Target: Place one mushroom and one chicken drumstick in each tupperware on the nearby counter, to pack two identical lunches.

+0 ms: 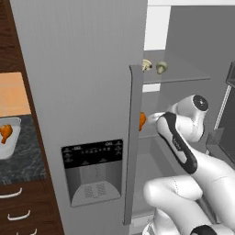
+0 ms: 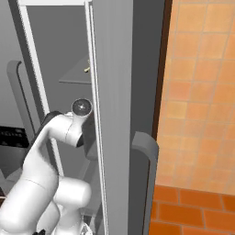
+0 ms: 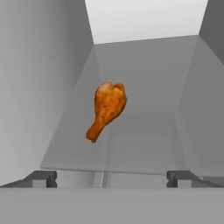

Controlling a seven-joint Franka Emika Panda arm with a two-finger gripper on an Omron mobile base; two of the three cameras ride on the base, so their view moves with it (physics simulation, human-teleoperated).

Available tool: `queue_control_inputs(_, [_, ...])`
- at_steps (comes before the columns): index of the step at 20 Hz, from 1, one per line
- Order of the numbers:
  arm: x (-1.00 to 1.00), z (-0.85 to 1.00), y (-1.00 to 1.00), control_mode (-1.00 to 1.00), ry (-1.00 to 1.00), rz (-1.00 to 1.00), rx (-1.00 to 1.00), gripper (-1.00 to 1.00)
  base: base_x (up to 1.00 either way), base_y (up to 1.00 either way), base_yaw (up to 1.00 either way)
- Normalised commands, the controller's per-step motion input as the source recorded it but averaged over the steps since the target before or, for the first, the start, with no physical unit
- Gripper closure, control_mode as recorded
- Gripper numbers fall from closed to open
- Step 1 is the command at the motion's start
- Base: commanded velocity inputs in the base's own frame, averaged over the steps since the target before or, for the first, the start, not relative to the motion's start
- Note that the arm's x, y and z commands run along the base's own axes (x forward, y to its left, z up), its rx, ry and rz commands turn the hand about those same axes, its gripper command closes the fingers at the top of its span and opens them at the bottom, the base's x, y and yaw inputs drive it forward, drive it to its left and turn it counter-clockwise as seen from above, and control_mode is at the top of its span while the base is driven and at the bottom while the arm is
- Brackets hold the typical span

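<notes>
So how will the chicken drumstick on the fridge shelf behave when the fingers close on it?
The drumstick looks rigid, so it probably keeps its shape. It has a thick rounded end and a thin bone end, so it may pivot or slip if pinched near the bone. Lying loose on the smooth glass shelf, it could slide when nudged.

Two mushrooms (image 1: 147, 65) (image 1: 161, 67), two drumsticks (image 3: 106, 109) (image 1: 5, 133), one tupperware (image 1: 13, 144).

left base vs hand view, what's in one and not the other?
Left base: two mushrooms on the upper fridge shelf, a tupperware with a drumstick in it on the counter, and the fridge door's dispenser.
Hand view: the gripper, jaws wide open and empty.
Both: the drumstick on the lower shelf, partly hidden by the door in the left base view.
</notes>
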Motion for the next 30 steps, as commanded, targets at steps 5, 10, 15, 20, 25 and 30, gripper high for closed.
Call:
queue_control_inputs(5, [0.79,-0.41,0.09,-1.00,0.00,0.04,0.00,-1.00,0.00,0.00,0.00])
queue_control_inputs(10, [0.67,-0.26,0.00,-1.00,0.01,0.09,0.00,-1.00,0.00,0.00,0.00])
queue_control_inputs(15, [0.47,-0.13,0.15,-1.00,0.07,0.01,0.00,-1.00,0.00,0.00,0.00])
queue_control_inputs(20, [0.17,-0.06,0.06,-1.00,0.04,-0.02,0.02,-1.00,0.00,0.00,0.00])
queue_control_inputs(25, [0.01,-0.17,0.00,-1.00,0.00,-0.03,0.12,-1.00,0.00,0.00,0.00])
queue_control_inputs(30, [0.05,-0.01,0.00,-1.00,0.01,-0.07,0.19,-1.00,0.00,0.00,0.00])
